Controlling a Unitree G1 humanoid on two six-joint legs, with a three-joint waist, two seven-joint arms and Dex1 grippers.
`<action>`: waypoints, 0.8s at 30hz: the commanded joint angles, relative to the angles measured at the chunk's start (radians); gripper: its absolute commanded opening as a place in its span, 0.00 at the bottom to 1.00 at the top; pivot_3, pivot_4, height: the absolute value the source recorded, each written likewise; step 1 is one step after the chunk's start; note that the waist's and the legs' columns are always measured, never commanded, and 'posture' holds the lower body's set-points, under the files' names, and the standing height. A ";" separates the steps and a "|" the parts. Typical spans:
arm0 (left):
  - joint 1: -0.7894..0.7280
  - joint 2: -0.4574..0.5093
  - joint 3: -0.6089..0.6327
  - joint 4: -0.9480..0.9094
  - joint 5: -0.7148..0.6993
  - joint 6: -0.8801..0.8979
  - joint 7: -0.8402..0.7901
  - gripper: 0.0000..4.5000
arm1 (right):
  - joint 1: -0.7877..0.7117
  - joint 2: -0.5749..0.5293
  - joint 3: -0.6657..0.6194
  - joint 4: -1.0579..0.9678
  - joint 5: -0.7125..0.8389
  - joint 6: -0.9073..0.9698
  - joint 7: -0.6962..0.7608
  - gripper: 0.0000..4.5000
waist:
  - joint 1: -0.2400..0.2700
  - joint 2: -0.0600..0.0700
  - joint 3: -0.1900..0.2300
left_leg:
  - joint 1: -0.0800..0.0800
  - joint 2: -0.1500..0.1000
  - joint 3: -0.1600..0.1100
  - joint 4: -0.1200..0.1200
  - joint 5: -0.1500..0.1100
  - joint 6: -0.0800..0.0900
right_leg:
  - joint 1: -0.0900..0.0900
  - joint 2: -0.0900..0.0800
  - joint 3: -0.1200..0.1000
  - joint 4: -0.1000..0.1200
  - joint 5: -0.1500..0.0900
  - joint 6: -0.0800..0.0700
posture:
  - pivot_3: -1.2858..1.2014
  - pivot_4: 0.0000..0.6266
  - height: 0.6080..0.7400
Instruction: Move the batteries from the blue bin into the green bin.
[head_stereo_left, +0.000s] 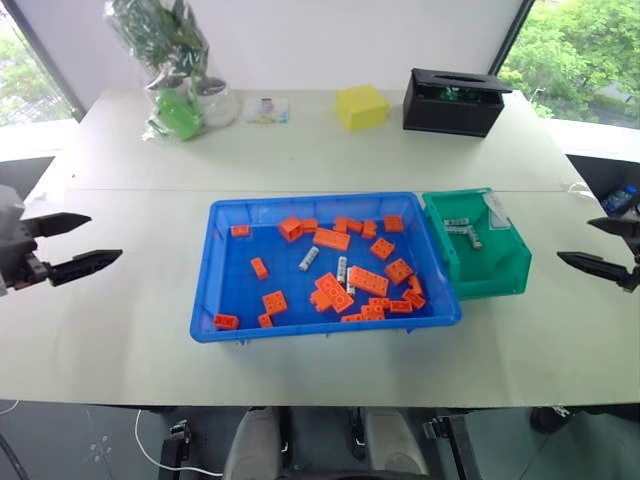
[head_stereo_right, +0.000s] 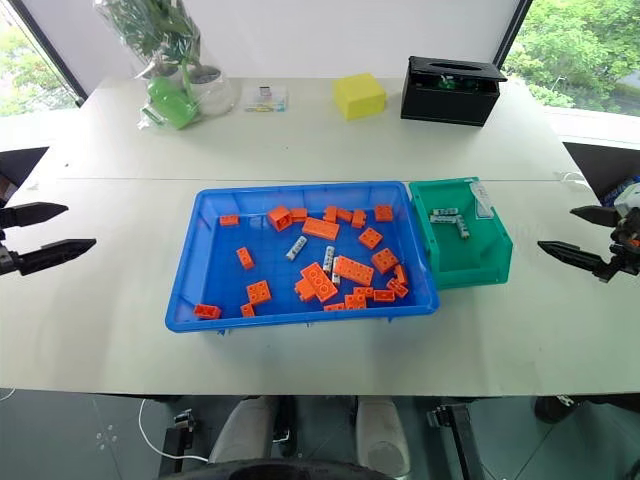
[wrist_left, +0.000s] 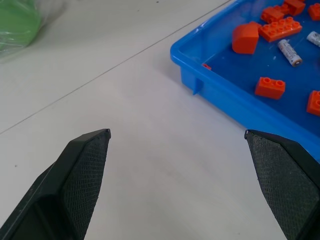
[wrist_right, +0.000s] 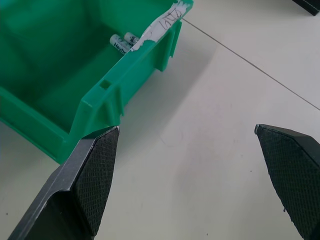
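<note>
The blue bin (head_stereo_left: 220, 300) sits mid-counter (head_stereo_left: 120, 350), with orange toy bricks (head_stereo_left: 368, 281) crowding perhaps three batteries (head_stereo_left: 309, 259). Touching its right side, the green bin (head_stereo_left: 505, 270) holds more. Behind it stand a black box (head_stereo_left: 452, 102), yellow block (head_stereo_left: 361, 106) and bagged plant (head_stereo_left: 170, 60). Left end effector (head_stereo_left: 72, 245) and right end effector (head_stereo_left: 603, 248) hover spread, empty, well clear.

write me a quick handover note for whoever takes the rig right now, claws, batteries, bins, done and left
Left claw: open, empty, over the table left of the blue bin.
Right claw: open, empty, over the table right of the green bin.
The bins sit side by side, green on the blue one's right.
Done: a few batteries already lie in the green bin.
Left: at least two batteries remain in the blue bin among the orange bricks; more may be hidden by the bricks. Bricks stay put.
</note>
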 joint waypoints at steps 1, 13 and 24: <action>0.005 0.000 0.046 -0.021 -0.009 -0.017 -0.006 1.00 | -0.028 -0.005 -0.011 0.022 -0.003 -0.029 0.005 0.99 | 0.000 0.000 0.000 | 0.000 0.000 0.000 0.000 0.000 0.000 | 0.000 0.000 0.000 0.000 0.000 0.000 | 0.52 0.24 0.97; -0.018 -0.017 0.045 -0.024 -0.030 0.016 0.010 1.00 | -0.074 -0.003 0.001 0.094 -0.016 -0.049 0.010 0.99 | -0.001 0.000 0.000 | 0.000 0.000 0.001 0.000 0.000 0.000 | 0.000 0.000 0.000 0.001 0.000 0.000 | 0.52 0.24 0.97; -0.007 -0.037 0.018 -0.174 -0.076 0.064 0.005 1.00 | -0.255 -0.025 0.093 0.113 -0.063 -0.066 0.087 0.99 | -0.004 0.000 0.000 | 0.000 0.000 0.001 0.000 0.000 0.000 | 0.000 0.001 0.001 0.002 0.000 0.000 | 0.52 0.24 0.97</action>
